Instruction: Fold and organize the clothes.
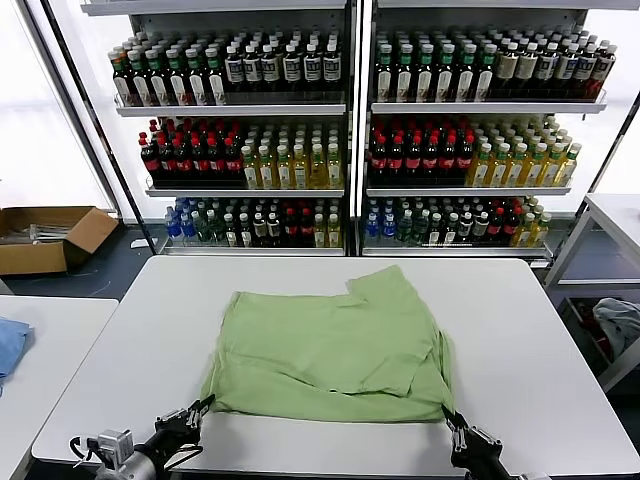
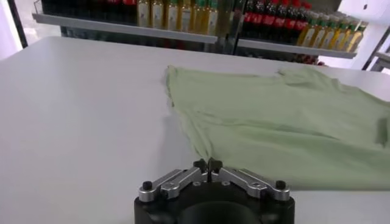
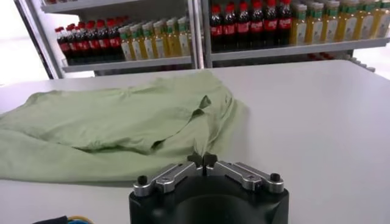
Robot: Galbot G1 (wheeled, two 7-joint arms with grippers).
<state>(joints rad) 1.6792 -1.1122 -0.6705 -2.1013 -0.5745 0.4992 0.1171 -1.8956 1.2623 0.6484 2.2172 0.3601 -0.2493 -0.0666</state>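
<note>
A light green polo shirt [image 1: 330, 345] lies plain side up on the white table [image 1: 540, 330], partly folded, with one flap turned over at its far right. My left gripper [image 1: 205, 404] is at the shirt's near left corner. In the left wrist view, the left gripper [image 2: 208, 163] is shut on the corner of the shirt [image 2: 286, 122]. My right gripper [image 1: 447, 415] is at the near right corner. In the right wrist view, the right gripper [image 3: 202, 159] is shut, with the hem of the shirt [image 3: 109, 122] pinched between its tips. The collar and chest print are hidden.
Shelves of bottles [image 1: 300, 150] stand behind the table. A cardboard box [image 1: 45, 235] sits on the floor at the far left. A blue cloth [image 1: 10, 345] lies on a side table at left. A grey-white cloth [image 1: 620, 325] is at the right, below another table [image 1: 615, 215].
</note>
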